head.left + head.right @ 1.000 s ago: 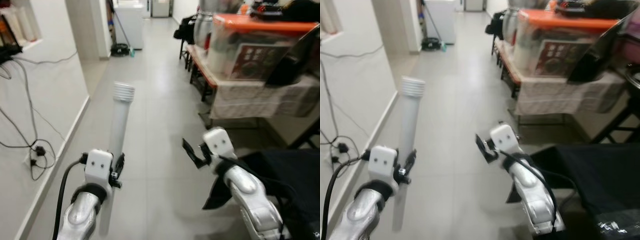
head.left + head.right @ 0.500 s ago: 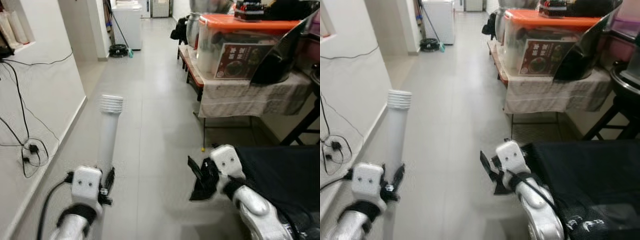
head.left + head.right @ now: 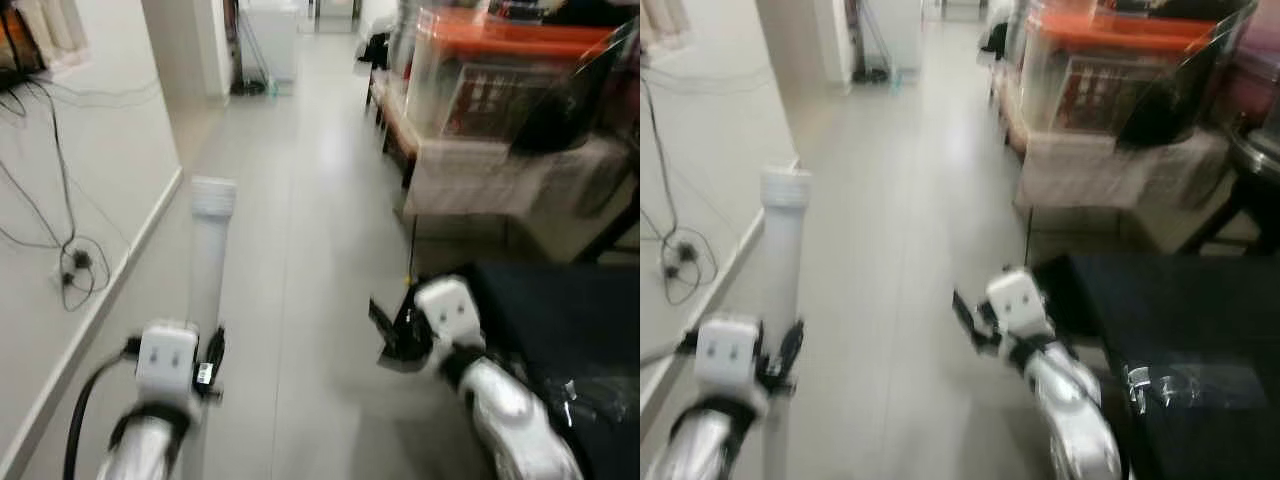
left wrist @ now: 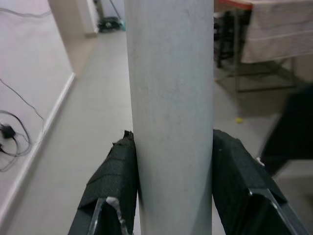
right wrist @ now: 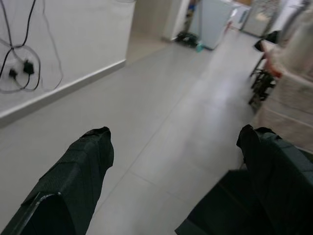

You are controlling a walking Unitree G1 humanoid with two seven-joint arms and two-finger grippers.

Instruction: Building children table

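A white tubular table leg (image 3: 207, 262) with a ribbed top end stands nearly upright in my left gripper (image 3: 207, 357), low on the left. In the left wrist view the two black fingers (image 4: 117, 171) press on both sides of the leg (image 4: 171, 98), so the gripper is shut on it. My right gripper (image 3: 386, 328) hangs over the floor at the lower right. Its fingers (image 5: 83, 161) are spread wide apart with nothing between them, so it is open.
A long tiled corridor (image 3: 310, 180) runs ahead. The left wall carries cables and a plug (image 3: 72, 262). On the right stands a cloth-covered table (image 3: 500, 170) with an orange-lidded clear box (image 3: 480, 60). A black object (image 3: 570, 320) lies at the near right. A white appliance (image 3: 270, 35) is far ahead.
The whole picture has shifted and blurred, so the camera moved. The left gripper still holds the leg upright and the right gripper stays open in much the same place.
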